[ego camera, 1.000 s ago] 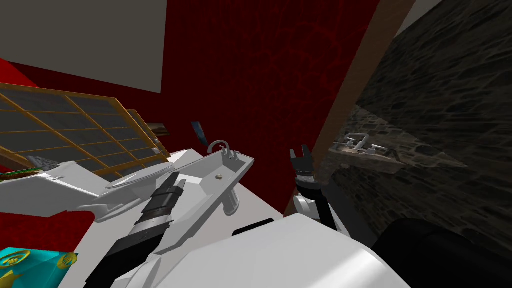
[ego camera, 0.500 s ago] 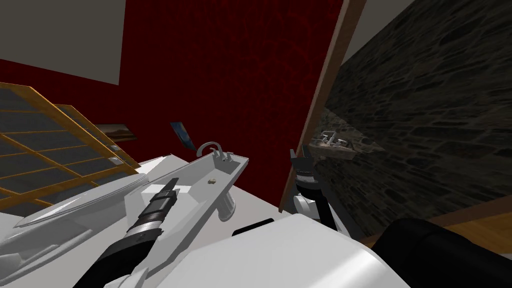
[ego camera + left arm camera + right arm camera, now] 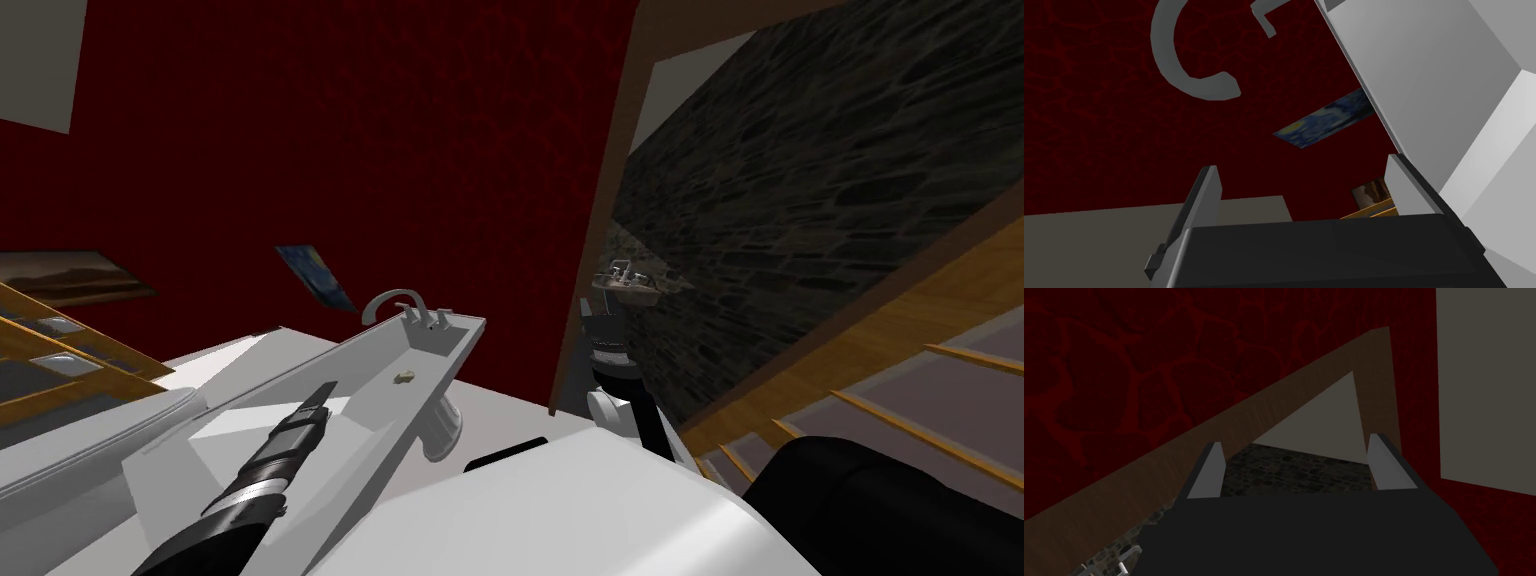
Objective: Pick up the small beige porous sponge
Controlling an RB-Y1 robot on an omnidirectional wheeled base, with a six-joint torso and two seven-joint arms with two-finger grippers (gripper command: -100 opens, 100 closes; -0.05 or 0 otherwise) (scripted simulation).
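Head view: the sponge lies in the sink, near the tap and ahead of my left gripper, whose fingers are spread. The right gripper is spread too. The sponge is probably light and squashy, so I'd pinch its sides gently.

A red wall meets a brown door frame.
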